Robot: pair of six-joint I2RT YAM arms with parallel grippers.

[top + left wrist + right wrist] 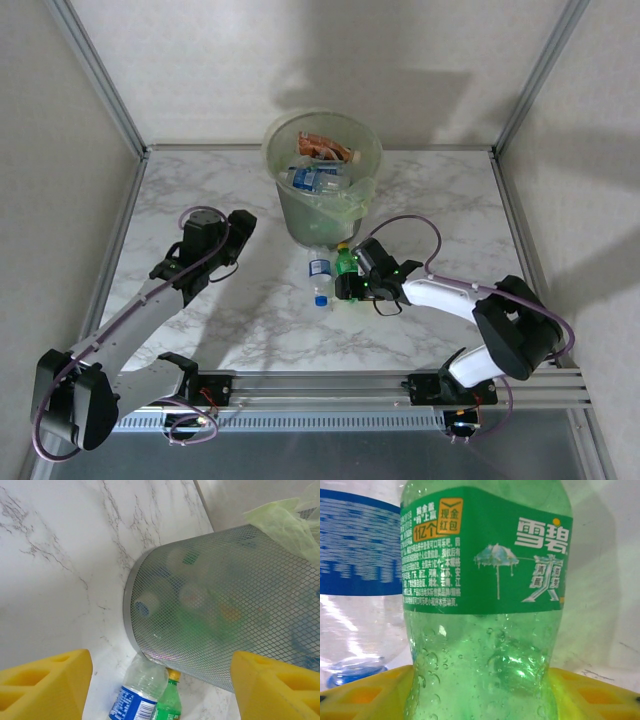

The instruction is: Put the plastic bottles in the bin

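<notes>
The bin [285, 215] stands at the back centre of the table, holding several plastic bottles [318, 178], one with an orange-red label. Two more lie on the marble at its foot. One is a green bottle [345, 262] with a yellow cap. The other is a clear bottle with a blue label [320, 275], lying beside it. My right gripper [350, 285] is closing on the green bottle [485, 630], with a yellow pad against each side. My left gripper [238, 225] is open to the left of the bin, with nothing between its fingers. Its view shows the bin's meshed wall [225, 615] and both bottles below.
The marble table ends in a metal rail [330, 385] at the near edge, with frame posts at the back corners. A pale-green liner bag [280, 522] hangs over the bin's rim.
</notes>
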